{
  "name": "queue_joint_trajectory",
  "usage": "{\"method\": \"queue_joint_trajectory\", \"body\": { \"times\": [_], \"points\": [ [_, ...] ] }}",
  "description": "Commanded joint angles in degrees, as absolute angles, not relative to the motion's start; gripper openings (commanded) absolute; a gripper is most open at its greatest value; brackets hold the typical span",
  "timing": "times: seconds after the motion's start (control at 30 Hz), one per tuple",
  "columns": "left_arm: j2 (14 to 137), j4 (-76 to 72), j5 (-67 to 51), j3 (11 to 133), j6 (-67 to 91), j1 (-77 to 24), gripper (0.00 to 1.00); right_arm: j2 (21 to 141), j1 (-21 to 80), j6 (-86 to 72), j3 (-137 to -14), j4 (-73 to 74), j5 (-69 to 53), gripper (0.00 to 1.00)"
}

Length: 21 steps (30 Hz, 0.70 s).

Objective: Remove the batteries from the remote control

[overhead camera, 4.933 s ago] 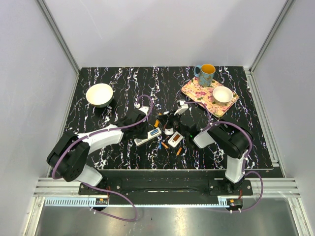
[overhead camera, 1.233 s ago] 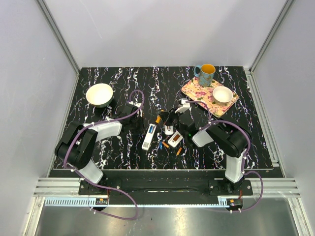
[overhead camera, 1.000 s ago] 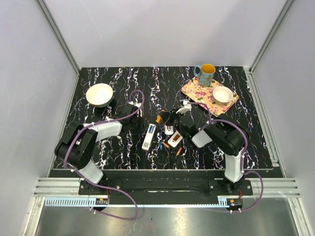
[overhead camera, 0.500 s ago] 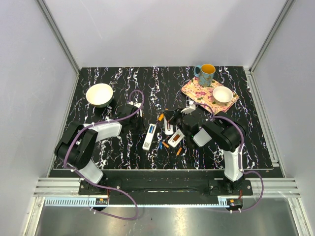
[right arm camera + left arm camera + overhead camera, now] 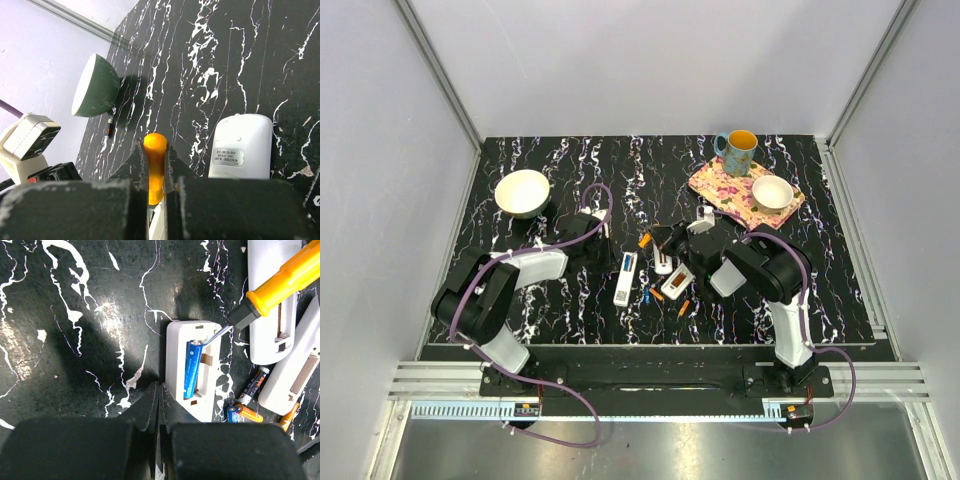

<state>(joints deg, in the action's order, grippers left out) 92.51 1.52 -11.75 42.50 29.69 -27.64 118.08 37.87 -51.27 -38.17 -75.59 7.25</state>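
A white remote [image 5: 623, 280] lies mid-table with its back open and one blue battery [image 5: 191, 369] in the compartment. My left gripper [image 5: 159, 390] is shut and empty, its tips against the remote's left edge; in the top view it [image 5: 604, 255] is just left of the remote. My right gripper [image 5: 155, 150] is shut on an orange-handled screwdriver [image 5: 155, 167]. The screwdriver [image 5: 280, 282] has its metal tip at the top end of the blue battery. Loose orange batteries [image 5: 245, 412] lie beside the remote, also in the top view [image 5: 682, 307].
Two more white remotes [image 5: 663, 263] [image 5: 677, 283] lie right of the open one. A white bowl [image 5: 522, 192] stands back left. A floral tray [image 5: 720, 190] at back right carries a mug [image 5: 738, 152] and a small bowl [image 5: 772, 192].
Since 4.9 s ago the left gripper let go of the remote and drew back left, and the remote now lies straighter. In the last second the right arm moved only slightly with the screwdriver.
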Motion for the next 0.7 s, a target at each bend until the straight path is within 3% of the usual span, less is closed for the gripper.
{"method": "queue_joint_trajectory", "body": {
  "times": [0.0, 0.67],
  "points": [
    [94.30, 3.69, -12.39, 41.13, 29.97, -28.30, 0.00, 119.09, 37.79, -53.44, -39.73, -79.01, 5.89, 0.00],
    [96.15, 5.98, -10.99, 42.89, 29.36, -28.30, 0.00, 113.65, 37.79, -51.77, -40.17, -74.09, 1.67, 0.00]
  ]
}}
